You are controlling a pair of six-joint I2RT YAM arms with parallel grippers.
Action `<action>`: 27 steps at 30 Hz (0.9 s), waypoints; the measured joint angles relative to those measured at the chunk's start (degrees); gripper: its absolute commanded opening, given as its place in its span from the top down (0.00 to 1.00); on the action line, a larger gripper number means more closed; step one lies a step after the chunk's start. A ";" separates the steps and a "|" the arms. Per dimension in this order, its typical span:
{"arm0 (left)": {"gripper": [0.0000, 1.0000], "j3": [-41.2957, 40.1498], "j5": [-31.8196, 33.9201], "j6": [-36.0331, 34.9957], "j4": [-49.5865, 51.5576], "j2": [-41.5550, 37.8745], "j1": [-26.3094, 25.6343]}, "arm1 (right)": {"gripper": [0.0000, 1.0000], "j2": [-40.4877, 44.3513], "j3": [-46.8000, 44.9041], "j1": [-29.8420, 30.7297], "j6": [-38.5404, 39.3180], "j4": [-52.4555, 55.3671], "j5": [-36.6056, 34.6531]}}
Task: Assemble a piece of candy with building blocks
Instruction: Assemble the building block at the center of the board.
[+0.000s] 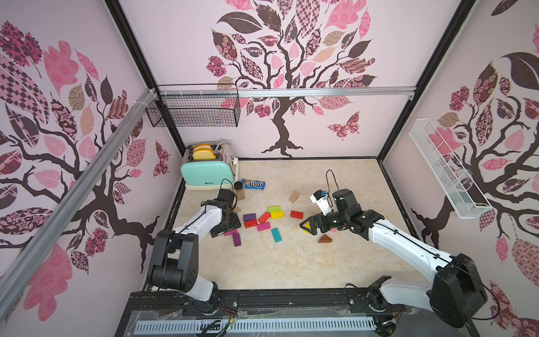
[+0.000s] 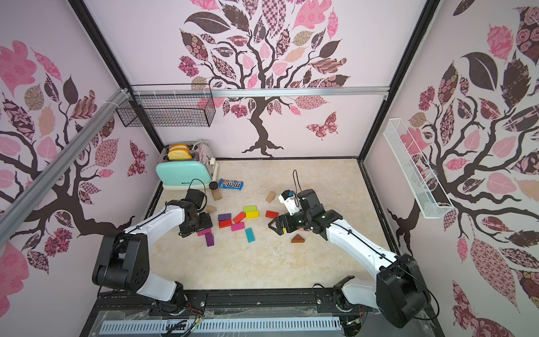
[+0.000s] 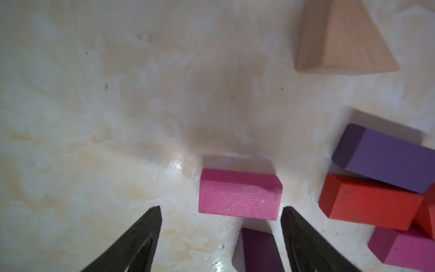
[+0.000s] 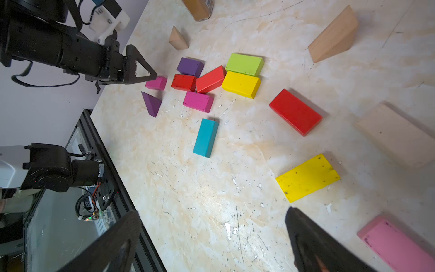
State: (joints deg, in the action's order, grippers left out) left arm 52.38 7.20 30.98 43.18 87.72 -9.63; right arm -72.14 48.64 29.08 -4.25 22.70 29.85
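Item: magenta block (image 3: 239,195) flat on counter (image 3: 117,117), just ahead of left tool (image 3: 221,209), purple triangle (image 3: 259,249) beside | left tool: jaws apart, empty | right tool (image 4: 213,214): wide, empty | advice, if grasping: straddle the magenta block squarely, close gently, avoid nudging the neighbouring red block (image 3: 369,202).

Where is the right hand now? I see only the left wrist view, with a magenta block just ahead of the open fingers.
Observer: The right hand is open, close to a flat yellow block, apart from the coloured cluster.
Operator: Is any block loose between the two hands?
Observer: Yes, a teal block lies alone on the table, nearer the front edge than the cluster.
Operator: Are there triangles on the right side?
Observer: A brown triangle lies beside the right hand.
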 measured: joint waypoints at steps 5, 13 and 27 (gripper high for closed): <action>0.16 -1.77 -3.06 -0.48 -2.47 1.92 0.00 | 0.01 -2.08 2.51 -0.02 0.11 0.39 0.17; 0.33 -0.66 -3.93 -1.33 -3.08 5.66 0.00 | 0.01 -4.02 5.75 0.00 0.61 1.92 -0.35; 0.50 -3.02 -5.18 0.04 -2.62 1.55 -5.57 | 0.01 -4.09 6.82 -0.02 0.83 2.54 -0.98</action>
State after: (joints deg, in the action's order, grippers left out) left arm 49.36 2.02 31.03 40.56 89.27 -15.20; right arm -76.23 55.46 29.06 -3.42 25.23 28.86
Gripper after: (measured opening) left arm 0.614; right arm 0.992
